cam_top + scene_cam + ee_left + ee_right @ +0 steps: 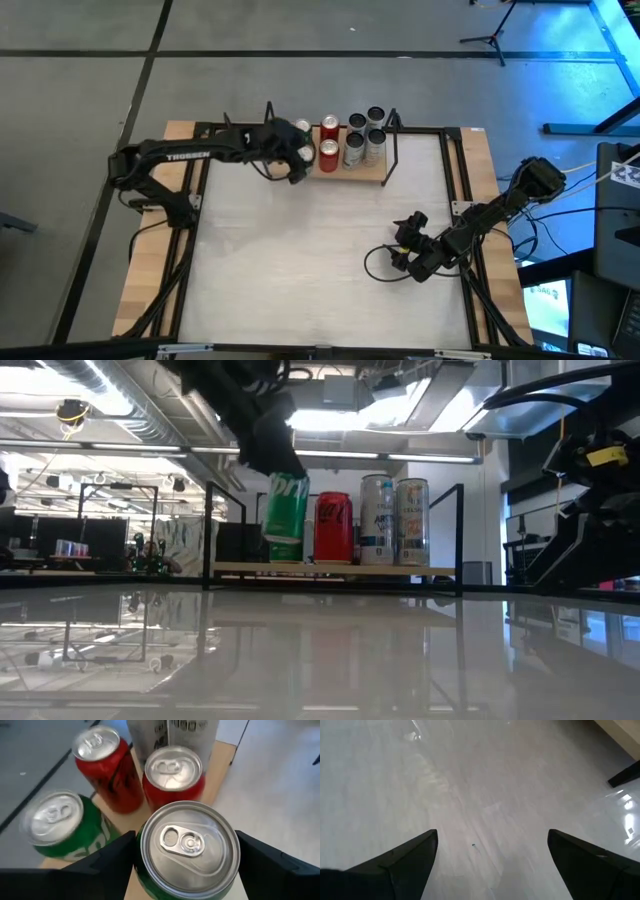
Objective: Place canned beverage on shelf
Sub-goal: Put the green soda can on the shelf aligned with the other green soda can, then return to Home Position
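The shelf (pixel 365 172) is a light-wood board in a black rod frame at the table's far edge. On it stand two red cans (pixel 329 128), several silver cans (pixel 375 140) and a green can (pixel 55 825), all on their bases. My left gripper (pixel 298 152) is shut on another green can (pixel 187 850) at the shelf's left end, in front of the standing green can. In the low view this can (pixel 285 515) has its base a little above the level of the board (pixel 340 568). My right gripper (pixel 410 250) is open and empty over the table's right part. My left gripper pinches the green can between its two fingers (pixel 112 857), one on each side of its side wall (pixel 145 870) just below the top rim. The fingers come from above, slanting from the table's left. The can is nearly upright, slightly tilted; its base does not touch the board.
Black upright posts (pixel 460 535) stand at the shelf's corners. The white tabletop (pixel 300 250) lies open in front of the shelf. The right wrist view shows only bare tabletop (pixel 485 795) between the open fingers.
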Robot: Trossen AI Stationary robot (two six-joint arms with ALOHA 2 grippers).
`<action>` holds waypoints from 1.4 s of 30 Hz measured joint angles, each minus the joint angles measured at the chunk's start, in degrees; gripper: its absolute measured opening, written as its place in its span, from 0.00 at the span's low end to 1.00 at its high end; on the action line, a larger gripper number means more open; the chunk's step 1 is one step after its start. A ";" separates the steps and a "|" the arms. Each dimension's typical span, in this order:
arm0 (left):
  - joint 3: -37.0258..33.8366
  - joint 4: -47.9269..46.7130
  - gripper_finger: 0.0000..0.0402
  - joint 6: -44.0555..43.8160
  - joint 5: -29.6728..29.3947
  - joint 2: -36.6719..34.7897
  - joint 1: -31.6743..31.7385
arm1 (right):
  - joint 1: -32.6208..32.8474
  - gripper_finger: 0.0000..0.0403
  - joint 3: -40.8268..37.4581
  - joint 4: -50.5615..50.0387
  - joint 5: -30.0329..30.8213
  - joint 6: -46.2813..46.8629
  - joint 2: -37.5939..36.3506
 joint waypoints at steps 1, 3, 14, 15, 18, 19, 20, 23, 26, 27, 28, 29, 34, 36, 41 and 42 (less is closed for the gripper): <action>-0.75 0.98 0.70 0.37 1.10 0.09 0.91 | 0.00 0.93 0.00 0.00 -0.02 0.00 0.00; -2.01 1.58 0.70 1.10 2.37 0.17 2.33 | 0.00 0.93 0.00 0.00 0.00 0.00 0.00; -8.05 11.43 0.70 2.05 7.93 0.20 6.88 | 0.00 0.93 0.00 0.04 0.06 0.00 0.00; -8.65 12.73 0.70 2.06 7.89 0.20 7.16 | 0.00 0.93 0.00 0.04 0.04 0.00 0.00; -10.23 14.64 0.70 2.58 7.89 0.20 7.92 | -0.01 0.93 0.00 0.04 0.07 0.00 0.00; -10.50 15.36 0.70 2.81 7.91 0.20 8.03 | 0.00 0.93 0.00 0.04 0.09 0.00 0.00; -10.77 16.03 0.70 3.02 7.84 0.20 8.11 | 0.00 0.93 0.00 0.04 0.09 -0.02 0.00; -10.82 16.25 0.70 3.05 8.28 0.20 8.58 | -0.01 0.93 0.00 0.04 0.11 -0.02 0.00; -10.83 16.23 0.71 3.12 9.74 0.20 8.89 | -0.02 0.93 0.00 0.04 0.13 -0.02 0.00; -10.84 16.23 0.72 3.13 10.32 0.20 8.90 | -0.02 0.93 0.00 0.04 0.15 -0.02 0.00; -10.84 16.23 0.72 3.12 10.64 0.20 8.87 | -0.01 0.93 0.00 0.04 0.17 -0.02 0.00; -10.84 16.23 0.73 3.14 10.92 0.20 8.83 | 0.00 0.93 0.00 0.04 0.17 -0.02 0.00; -10.84 16.25 0.77 3.11 10.42 0.20 8.83 | -0.02 0.93 0.00 0.04 0.17 -0.02 0.00; -10.84 16.23 0.78 3.11 10.26 0.20 8.83 | -0.02 0.93 0.00 0.04 0.17 -0.02 0.00; -10.84 16.81 0.82 3.08 10.35 0.18 8.83 | -0.01 0.93 0.00 0.03 0.20 -0.02 0.00; -10.84 16.88 0.83 3.07 10.43 0.15 8.83 | -0.02 0.93 0.00 0.03 0.20 -0.02 0.00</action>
